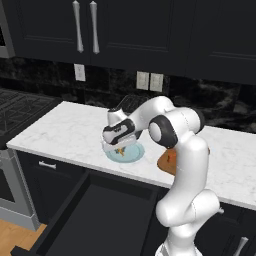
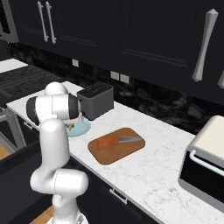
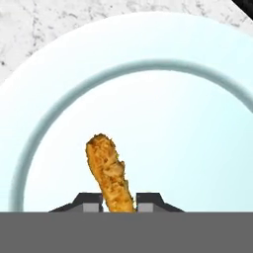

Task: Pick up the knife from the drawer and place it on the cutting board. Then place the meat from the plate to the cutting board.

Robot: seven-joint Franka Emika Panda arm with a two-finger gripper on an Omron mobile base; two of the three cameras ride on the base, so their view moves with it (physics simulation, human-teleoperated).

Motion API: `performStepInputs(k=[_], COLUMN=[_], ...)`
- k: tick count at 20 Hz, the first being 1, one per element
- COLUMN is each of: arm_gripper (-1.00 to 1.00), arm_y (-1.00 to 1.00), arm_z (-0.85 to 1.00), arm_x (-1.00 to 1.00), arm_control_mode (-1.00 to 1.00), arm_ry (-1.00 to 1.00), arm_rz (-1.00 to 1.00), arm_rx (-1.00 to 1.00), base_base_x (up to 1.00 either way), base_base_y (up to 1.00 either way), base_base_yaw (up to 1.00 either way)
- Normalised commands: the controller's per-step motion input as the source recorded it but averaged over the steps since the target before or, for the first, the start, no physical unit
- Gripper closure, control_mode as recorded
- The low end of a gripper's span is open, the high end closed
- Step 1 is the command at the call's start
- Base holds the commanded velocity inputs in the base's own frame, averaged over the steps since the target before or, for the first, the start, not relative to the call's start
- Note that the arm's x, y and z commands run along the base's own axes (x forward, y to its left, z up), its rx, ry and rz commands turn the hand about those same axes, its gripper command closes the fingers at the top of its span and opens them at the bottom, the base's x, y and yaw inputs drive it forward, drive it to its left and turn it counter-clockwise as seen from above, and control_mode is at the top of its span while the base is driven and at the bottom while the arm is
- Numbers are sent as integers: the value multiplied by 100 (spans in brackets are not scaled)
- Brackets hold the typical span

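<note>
While you watched from the base, things stood thus:
Drawer (image 1: pixel 95 220): pulled wide open below the counter's front edge, dark inside.
Pincer (image 3: pixel 118 201): low over the plate, its two tips on either side of the meat's near end; you could not tell whether they pressed it.
Meat (image 3: pixel 109 178): orange-brown stick, on the plate's inner well, between the tips.
Plate (image 1: pixel 135 152): pale blue, on the white marble counter (image 1: pixel 65 130), near its front edge.
Cutting board (image 2: pixel 127 153): beside the plate, apart from it.
Knife (image 2: pixel 119 140): flat on the board.
Toaster (image 2: pixel 95 100): behind the plate.
</note>
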Motion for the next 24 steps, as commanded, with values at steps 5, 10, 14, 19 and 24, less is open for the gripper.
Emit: performStepInputs(k=[5, 10, 14, 19, 24], arm_gripper=[100, 100, 100, 100, 100], arm_y=[0, -28, -48, -51, -62], arm_z=[-4, 64, 80, 71, 17], arm_x=[-12, -57, -98, -66, -47], arm_control_mode=[-100, -100, -100, -100, -100], arm_ry=[-4, -15, -11, -3, 0], arm_rz=[0, 0, -8, -22, -39], arm_rx=[0, 0, 2, 0, 0], base_base_x=[0, 0, 0, 0, 0], base_base_y=[0, 0, 0, 0, 0], base_base_yaw=[0, 0, 0, 0, 0])
